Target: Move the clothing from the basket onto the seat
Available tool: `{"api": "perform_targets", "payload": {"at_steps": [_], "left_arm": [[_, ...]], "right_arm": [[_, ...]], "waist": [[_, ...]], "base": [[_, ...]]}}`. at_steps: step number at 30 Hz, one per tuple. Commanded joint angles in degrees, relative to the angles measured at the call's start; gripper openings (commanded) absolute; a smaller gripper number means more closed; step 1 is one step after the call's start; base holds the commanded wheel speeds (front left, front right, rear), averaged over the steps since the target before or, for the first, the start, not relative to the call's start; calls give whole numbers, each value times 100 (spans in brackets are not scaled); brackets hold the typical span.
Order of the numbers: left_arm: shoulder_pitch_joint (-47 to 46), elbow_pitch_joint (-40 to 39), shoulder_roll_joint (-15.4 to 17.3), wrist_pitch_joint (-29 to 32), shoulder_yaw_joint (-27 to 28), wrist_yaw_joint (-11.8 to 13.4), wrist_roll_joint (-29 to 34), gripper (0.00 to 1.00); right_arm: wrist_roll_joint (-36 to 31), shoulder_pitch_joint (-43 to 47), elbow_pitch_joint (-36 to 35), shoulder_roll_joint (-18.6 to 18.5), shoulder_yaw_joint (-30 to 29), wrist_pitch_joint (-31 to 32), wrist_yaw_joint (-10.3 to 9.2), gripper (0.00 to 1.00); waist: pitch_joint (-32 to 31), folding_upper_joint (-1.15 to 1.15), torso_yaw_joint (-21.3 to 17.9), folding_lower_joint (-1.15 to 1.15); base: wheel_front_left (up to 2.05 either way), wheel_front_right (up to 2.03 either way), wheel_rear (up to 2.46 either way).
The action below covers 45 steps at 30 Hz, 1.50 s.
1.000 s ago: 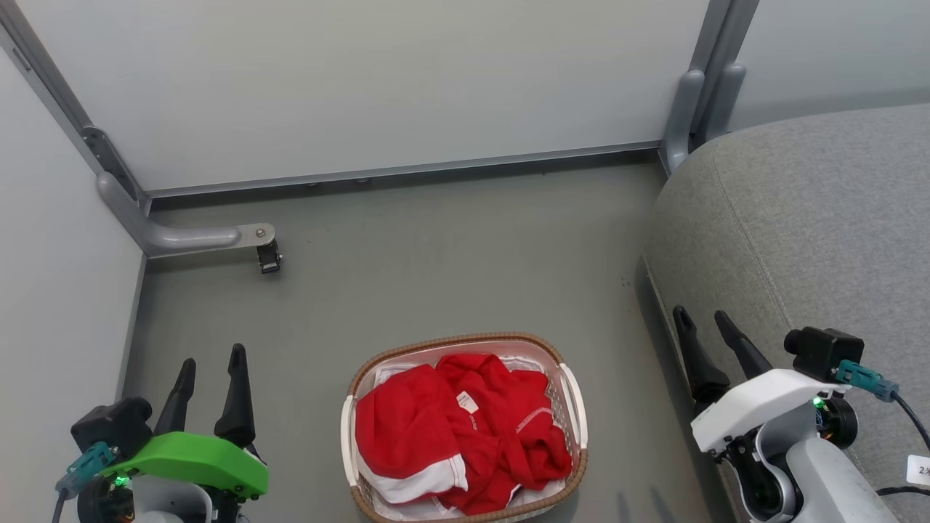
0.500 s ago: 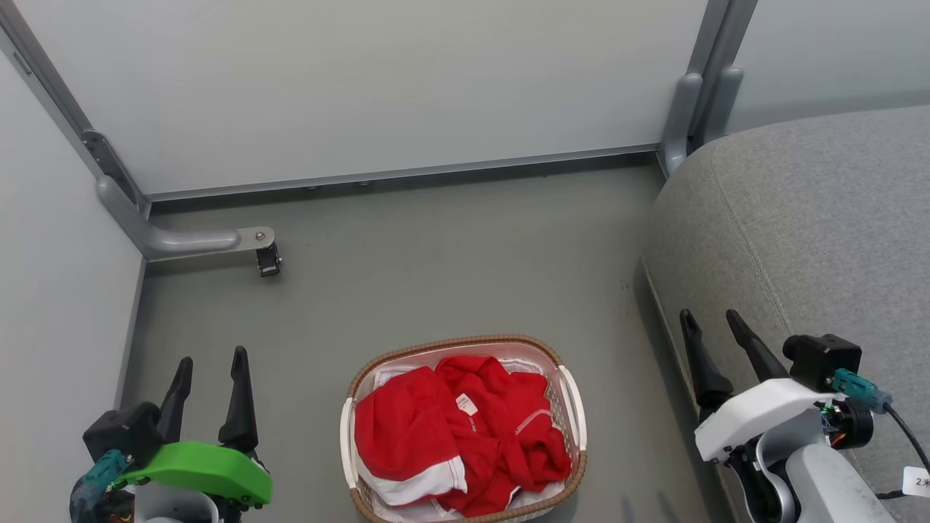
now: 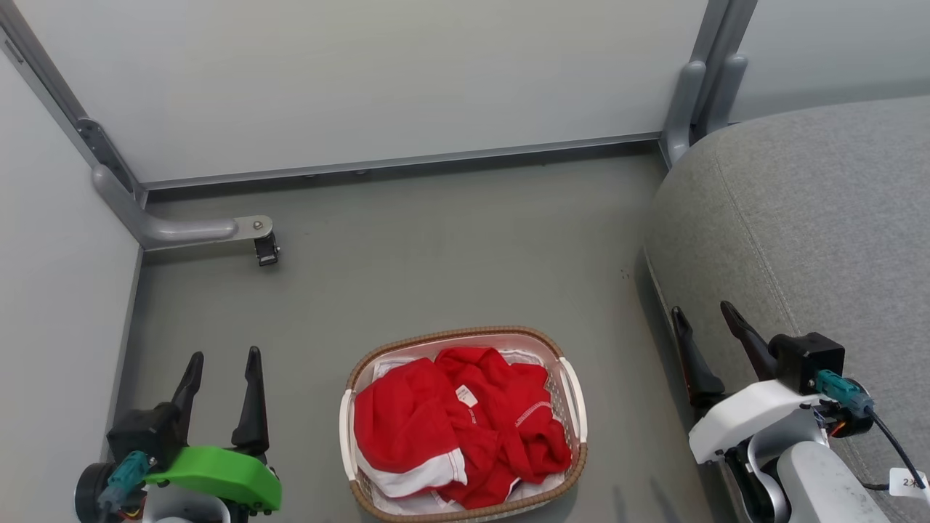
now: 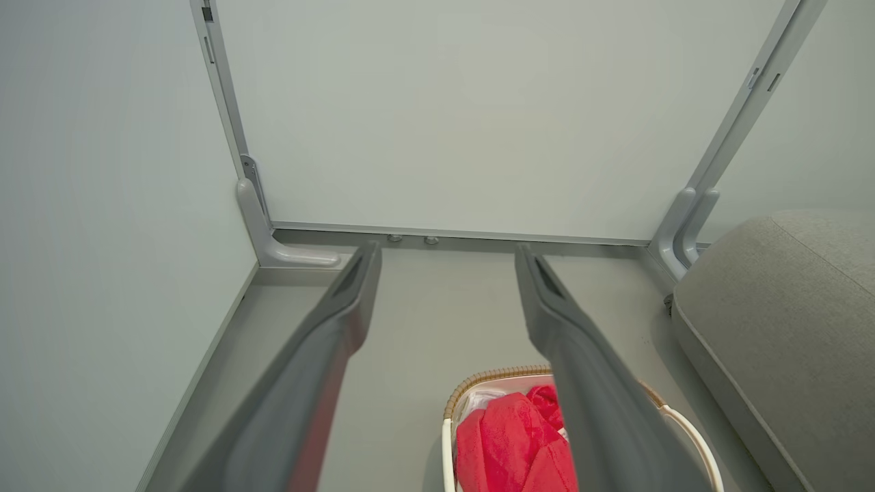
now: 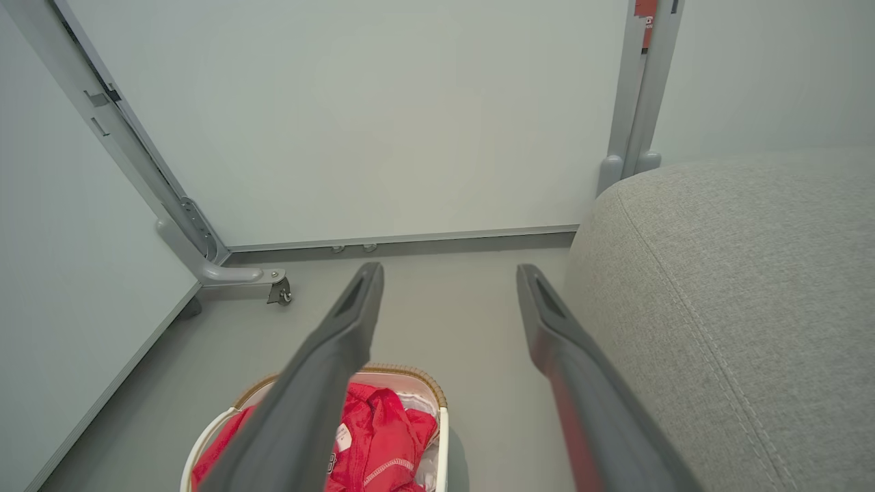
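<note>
Plain grey floor (image 3: 436,240), smooth and matte, boxed in by pale panels (image 3: 378,80). The clothing (image 3: 450,421) is all in the basket (image 3: 458,335): a bunched red heap, white band at its near edge, small white label (image 3: 463,396) on top, white liner sheet (image 3: 389,369) peeking out underneath. The basket stands on the floor near its front edge, between the two arms, close to the seat (image 3: 814,218) but not touching it. The left gripper (image 3: 224,354) has its fingers spread and empty, low at the floor's front left corner by the side panel. The right gripper (image 3: 702,309) is likewise spread and empty, over the line where the floor meets the seat's front edge. Judged step: reach in for the first grab, not yet begun. To do it well, come down over the middle of the heap, pinch a thick red fold, keep clear of the liner, rim and side handles, then lift high enough to clear the rim and reach the seat, which sits higher. The cloth is floppy, so it may trail or pull a second piece along; the light basket could slide on this floor. The right arm looks better placed, being seat-side. Farther out: a metal caster foot (image 3: 265,250) at the back left corner, grey posts (image 3: 690,94) at the back right behind the seat, nothing else loose on the floor
</note>
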Motion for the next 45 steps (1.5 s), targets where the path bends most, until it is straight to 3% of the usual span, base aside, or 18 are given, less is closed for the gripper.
{"api": "perform_targets", "payload": {"at_steps": [1, 8, 22, 31, 35, 40, 45], "left_arm": [[-23, 12, 11, -43, -47, -30, 129, 100], [-278, 169, 112, -126, -534, -45, 166, 100], [-1776, 1113, 888, -268, -2634, -51, -450, 100], [-2794, 2136, 1411, -369, -3977, -49, -1119, 100], [-3220, 2674, 1508, -349, -4504, -49, -1676, 100], [-3723, 3130, 1679, -347, -5235, -49, -1904, 100], [-4061, 3705, 1631, -297, -5721, -49, -2052, 100]], "right_arm": [[-161, -103, -8, -35, 7, -52, 2, 100], [-640, -336, -53, 49, -23, -135, 2, 100], [-1682, -1295, -677, 377, 104, -285, 0, 100], [-1734, -1907, -1276, 380, 505, -372, 0, 100], [-1620, -2014, -1415, 381, 594, -368, 0, 100], [-1561, -1920, -1597, 381, 554, -368, 0, 100], [-1409, -1782, -1744, 390, 336, -363, 0, 100]], "waist": [[59, 0, -8, 0], [500, 0, -87, 0], [2290, 0, -622, 0], [3473, 0, -1005, 0], [3796, 0, -1115, 0], [4129, 0, -1224, 0], [4329, 0, -1283, 0]], "base": [[0, 0, 0], [0, 0, 0], [0, 0, 0], [0, 0, 0], [0, 0, 0], [0, 0, 0], [0, 0, 0]]}}
